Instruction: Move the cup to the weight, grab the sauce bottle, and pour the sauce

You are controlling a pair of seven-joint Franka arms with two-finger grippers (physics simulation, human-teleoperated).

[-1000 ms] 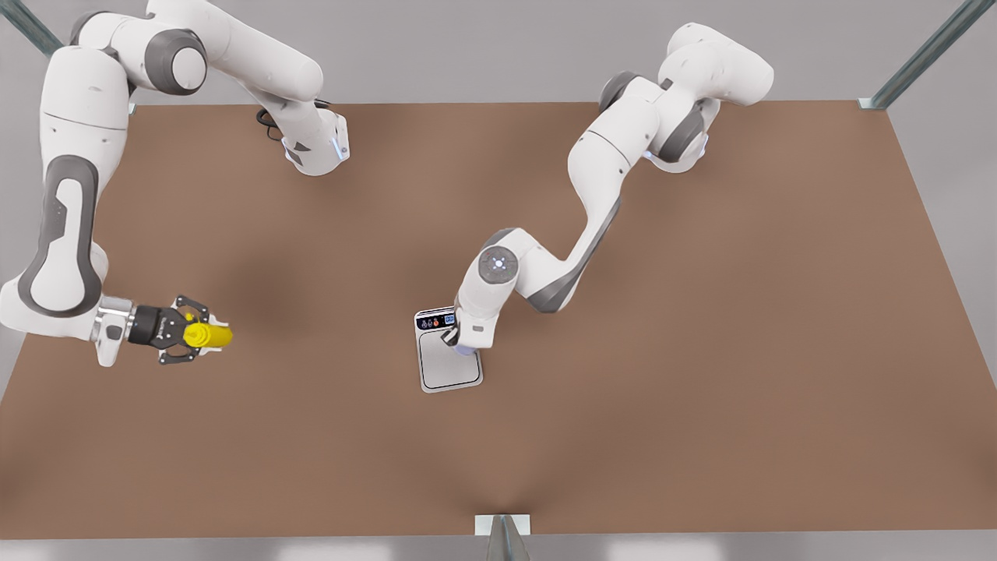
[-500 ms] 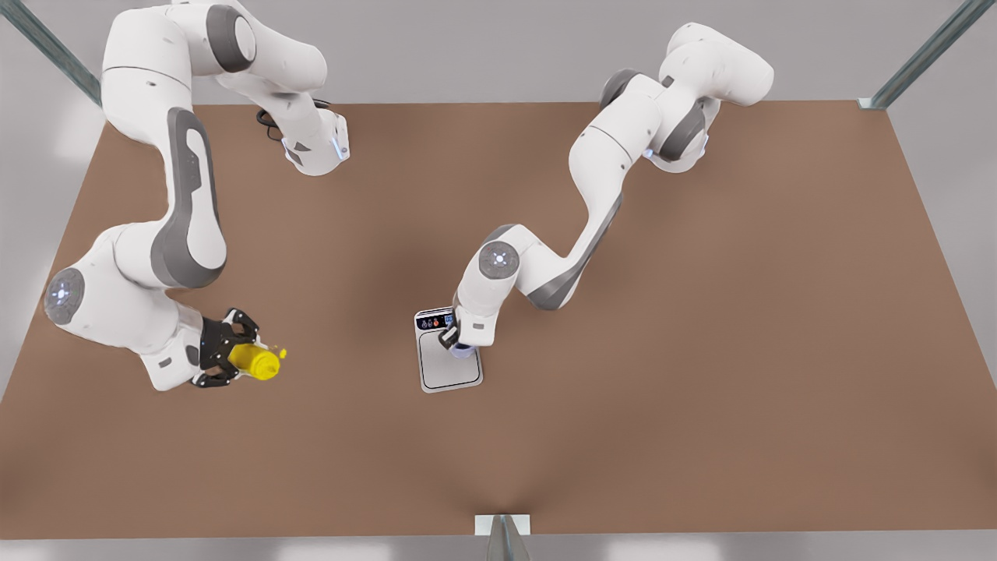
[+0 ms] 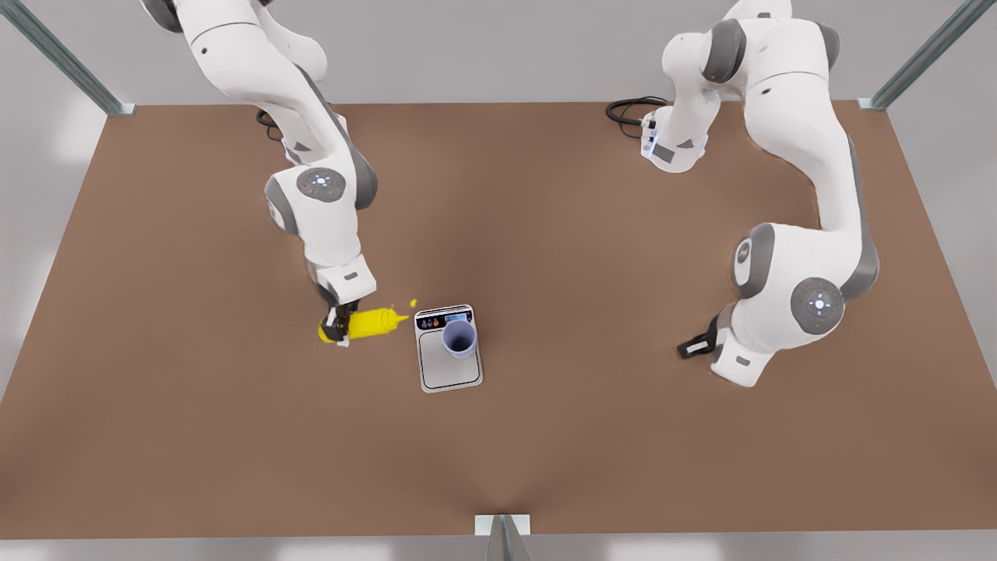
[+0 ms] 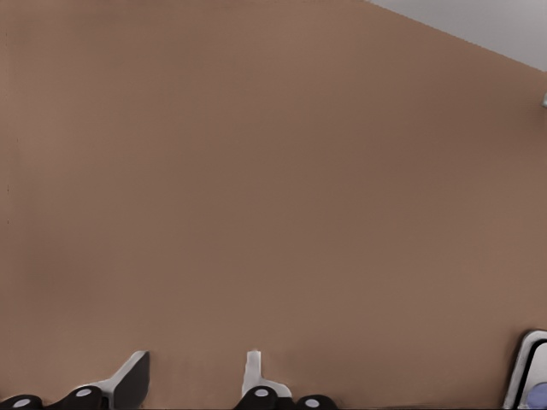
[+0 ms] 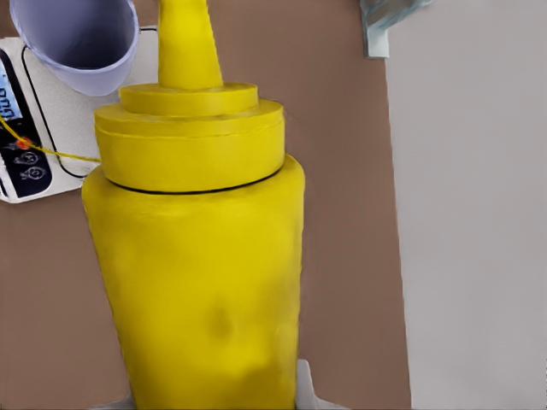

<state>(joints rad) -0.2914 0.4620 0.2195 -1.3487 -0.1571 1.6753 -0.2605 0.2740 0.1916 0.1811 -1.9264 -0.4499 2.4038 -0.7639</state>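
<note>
The cup (image 3: 459, 340) stands upright on the scale (image 3: 449, 366), near its display end, so the first step looks done. The right claw (image 3: 338, 328) grips the yellow sauce bottle (image 3: 364, 323) by its base, tipped almost flat just left of the scale in the front view, nozzle aimed toward the cup but short of it; a few yellow drops hang near the tip. Pouring into the cup seems to remain. The left claw (image 3: 695, 347) waits low over the table (image 3: 623, 436), well right of the scale, fingers (image 4: 253, 373) apart and empty
</note>
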